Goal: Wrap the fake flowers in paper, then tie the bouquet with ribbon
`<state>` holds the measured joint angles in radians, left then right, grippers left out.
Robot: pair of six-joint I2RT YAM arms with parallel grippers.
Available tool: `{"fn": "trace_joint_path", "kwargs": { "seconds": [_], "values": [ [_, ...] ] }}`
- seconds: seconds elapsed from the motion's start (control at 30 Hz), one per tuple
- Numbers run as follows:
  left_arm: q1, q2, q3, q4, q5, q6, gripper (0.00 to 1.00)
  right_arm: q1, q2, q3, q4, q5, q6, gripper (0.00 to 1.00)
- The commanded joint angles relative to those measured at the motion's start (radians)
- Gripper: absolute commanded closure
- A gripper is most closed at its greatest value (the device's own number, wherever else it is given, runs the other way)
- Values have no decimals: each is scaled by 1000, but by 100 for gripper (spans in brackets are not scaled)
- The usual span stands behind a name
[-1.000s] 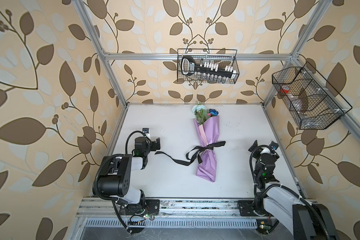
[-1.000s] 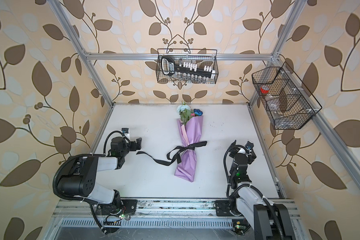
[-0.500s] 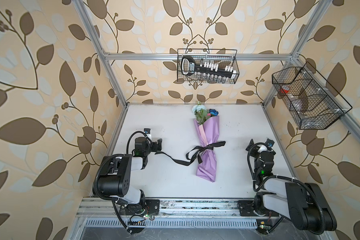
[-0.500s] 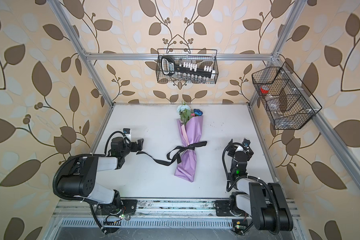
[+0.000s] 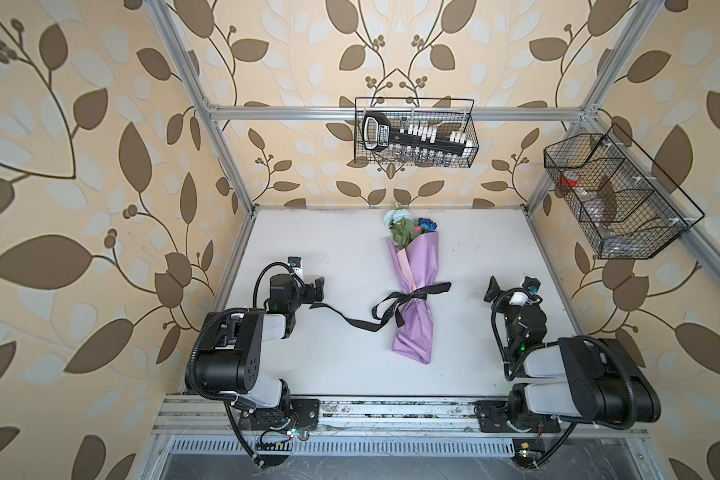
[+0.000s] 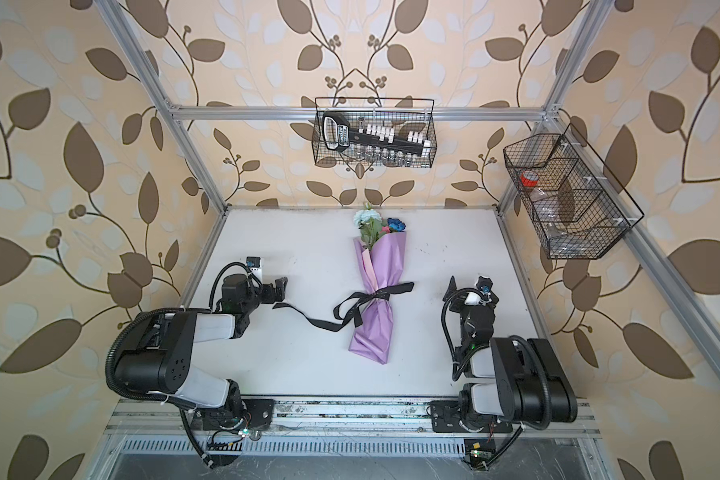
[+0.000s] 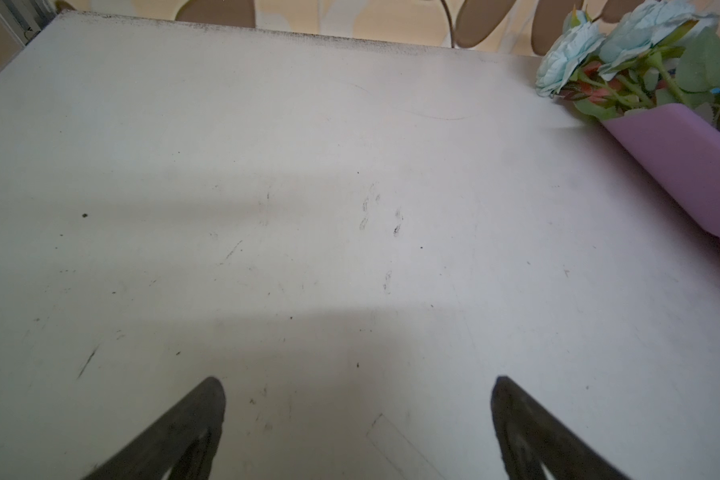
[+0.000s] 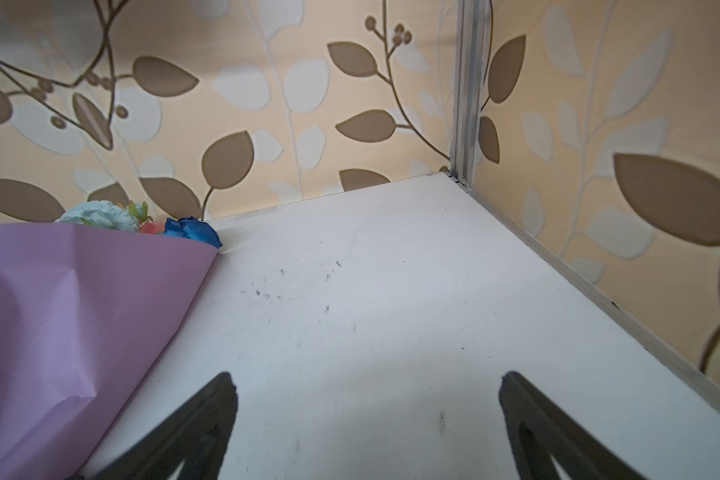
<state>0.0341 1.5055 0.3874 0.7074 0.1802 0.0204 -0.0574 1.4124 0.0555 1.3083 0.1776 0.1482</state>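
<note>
The bouquet of fake flowers lies in the middle of the white table in both top views, blooms toward the back wall, wrapped in lilac paper. A black ribbon is knotted round its waist. One ribbon tail trails left and ends just short of my left gripper. That gripper is open and empty over bare table, with the bouquet off to one side. My right gripper is open and empty, with the wrap off to its left.
A wire basket with a black tool hangs on the back wall. Another wire basket hangs on the right wall. Aluminium frame posts stand at the table's back corners, and a metal rail runs along the front.
The right arm has folded down, its upper links now lying low by the base, while its gripper stays near the same spot. The left gripper crept slightly right toward the ribbon tail.
</note>
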Motion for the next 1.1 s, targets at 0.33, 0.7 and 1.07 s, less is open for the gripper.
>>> {"fn": "trace_joint_path", "kwargs": {
  "seconds": [0.33,0.7,1.07],
  "values": [
    [5,-10,1,27,18,12,1,-21,89,177,-170,-286,-90,0],
    [5,-10,1,26,18,12,1,-21,85,172,-164,-354,-119,0],
    [6,-10,1,26,18,12,1,-21,84,171,-165,-353,-119,0]
  ]
}}
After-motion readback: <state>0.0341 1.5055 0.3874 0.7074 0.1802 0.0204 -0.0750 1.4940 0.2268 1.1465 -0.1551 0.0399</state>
